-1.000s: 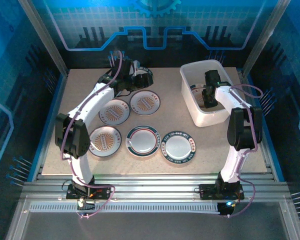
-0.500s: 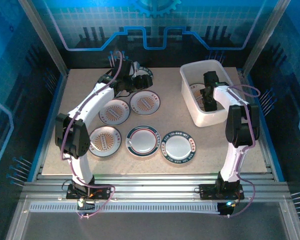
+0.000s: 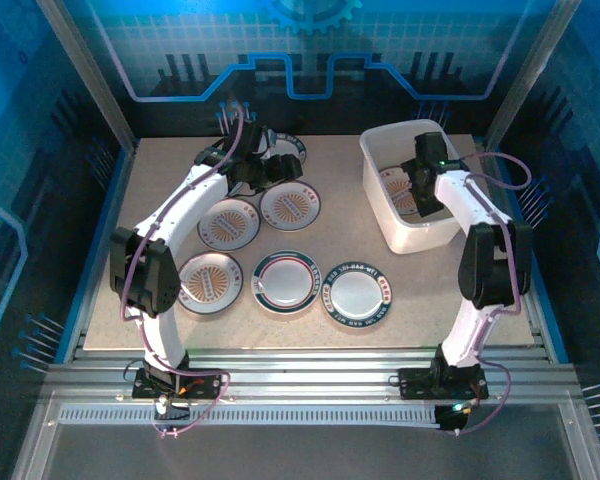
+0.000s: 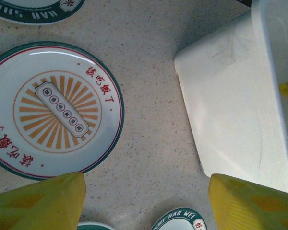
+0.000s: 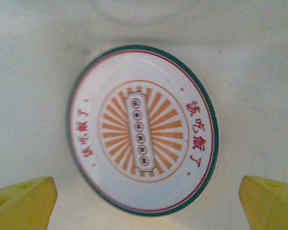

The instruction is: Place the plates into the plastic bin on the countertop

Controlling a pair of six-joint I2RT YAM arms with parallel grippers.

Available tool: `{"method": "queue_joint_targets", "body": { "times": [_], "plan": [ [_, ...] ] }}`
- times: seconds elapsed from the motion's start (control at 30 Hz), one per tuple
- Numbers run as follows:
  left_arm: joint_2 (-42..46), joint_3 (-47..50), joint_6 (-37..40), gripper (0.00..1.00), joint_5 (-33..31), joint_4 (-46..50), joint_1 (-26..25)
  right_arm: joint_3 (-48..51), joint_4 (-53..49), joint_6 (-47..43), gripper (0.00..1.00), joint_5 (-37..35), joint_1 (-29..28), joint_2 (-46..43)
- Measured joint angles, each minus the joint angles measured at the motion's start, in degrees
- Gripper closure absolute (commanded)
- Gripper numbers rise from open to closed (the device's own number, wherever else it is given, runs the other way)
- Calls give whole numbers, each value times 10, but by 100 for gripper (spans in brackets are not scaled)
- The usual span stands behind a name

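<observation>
My left gripper [image 3: 276, 167] hovers open at the back of the countertop [image 3: 420, 285], beside a green-rimmed plate [image 3: 292, 148]. Its yellow fingertips [image 4: 38, 201] stand wide apart over bare countertop [image 4: 149, 143], with a sunburst plate [image 4: 55, 110] to their left and the white plastic bin [image 4: 235, 96] to their right. My right gripper [image 3: 420, 190] is open inside the bin [image 3: 435, 232], above a sunburst plate [image 5: 144, 129] lying flat on the bin floor. Nothing sits between its fingertips [image 5: 21, 201]. Loose plates include sunburst ones [image 3: 290, 205] [image 3: 228, 223] [image 3: 210, 282] and green-rimmed ones [image 3: 287, 281] [image 3: 357, 295].
The plates lie in three loose rows left of the bin. Blue edges and metal rails [image 3: 300, 365] frame the countertop. Open surface lies in front of the bin, at the right front [image 3: 450, 300]. Three more plate rims [image 4: 33, 9] [image 4: 182, 221] reach into the left wrist view.
My right gripper has drawn slightly up and back inside the bin, its elbow swinging right; the sunburst plate stays on the bin floor. The left gripper has barely shifted.
</observation>
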State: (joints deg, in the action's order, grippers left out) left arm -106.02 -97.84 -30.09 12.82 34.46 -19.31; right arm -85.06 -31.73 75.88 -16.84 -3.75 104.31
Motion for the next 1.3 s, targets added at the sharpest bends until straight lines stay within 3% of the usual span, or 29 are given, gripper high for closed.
{"method": "queue_joint_targets", "body": {
  "times": [0.2,0.4,0.6,0.93,1.3],
  "plan": [
    [24,30,0,30,0,38,7,37,7,-67,2,-13,0,-94],
    [75,112,5,30,12,60,28,88,14,-149,8,-12,0,-191],
    [121,222,27,30,27,63,36,133,14,-236,25,0,-10,-293],
    [150,323,51,30,56,56,43,196,1,-316,50,50,-97,-394],
    [138,346,65,30,79,47,43,247,-1,-320,56,60,-203,-406]
  ]
}}
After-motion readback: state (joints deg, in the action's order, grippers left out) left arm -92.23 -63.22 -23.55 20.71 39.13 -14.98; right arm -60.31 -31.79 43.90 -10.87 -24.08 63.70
